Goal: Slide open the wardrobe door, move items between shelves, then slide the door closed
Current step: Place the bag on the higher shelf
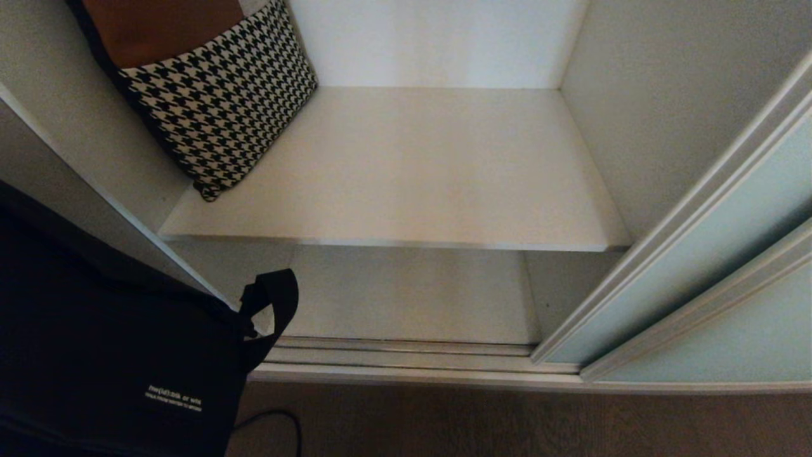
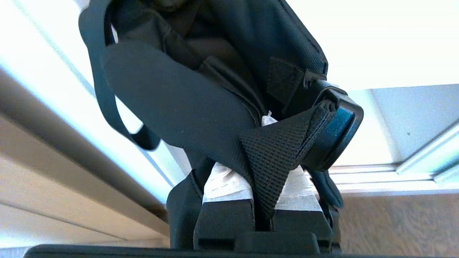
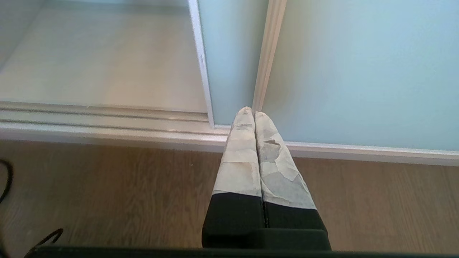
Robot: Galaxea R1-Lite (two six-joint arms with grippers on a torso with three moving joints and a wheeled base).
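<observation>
My left gripper (image 2: 263,200) is hidden from the head view; its jaws clamp the black bag (image 1: 108,355) by its strap (image 2: 276,157), probably before the lower shelf (image 1: 406,298). My right gripper (image 3: 254,118), jaws together, hangs near the sliding wardrobe door (image 3: 358,71).

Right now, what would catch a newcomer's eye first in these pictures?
The black bag hanging low on the robot's left, its strap pinched in the left gripper. Next, the houndstooth cushion leaning in the back-left corner of the white shelf, with the sliding wardrobe door pushed open to the right.
</observation>
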